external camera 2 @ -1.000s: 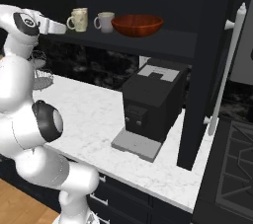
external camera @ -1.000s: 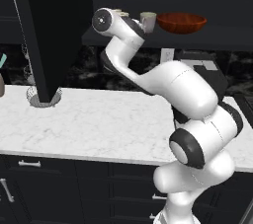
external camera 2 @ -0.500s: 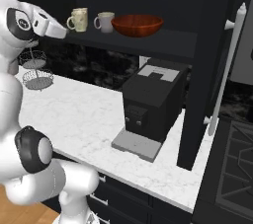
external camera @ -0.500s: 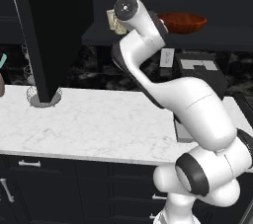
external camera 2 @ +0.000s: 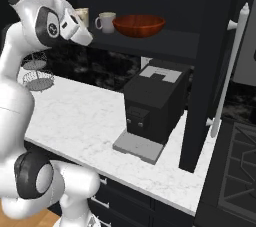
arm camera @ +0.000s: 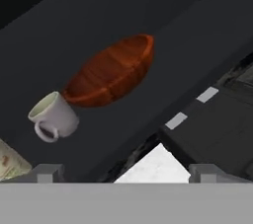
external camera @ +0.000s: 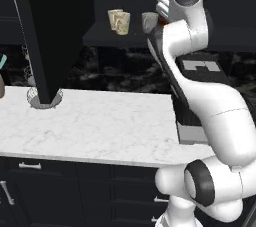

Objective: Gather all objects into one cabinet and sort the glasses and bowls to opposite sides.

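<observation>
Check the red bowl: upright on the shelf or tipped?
Upright. The red bowl sits rim-up on the dark shelf beside the cup; its tilt in the hand view comes from the camera's roll.

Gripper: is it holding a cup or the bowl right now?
No, the gripper is open and empty; the red-brown bowl and greyish-white cup sit on the shelf.

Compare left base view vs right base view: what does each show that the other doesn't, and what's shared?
Left base view: two cream tumblers side by side on the cabinet shelf.
Right base view: the full red-brown bowl.
Both: the greyish-white cup, black coffee machine and marble counter.
</observation>
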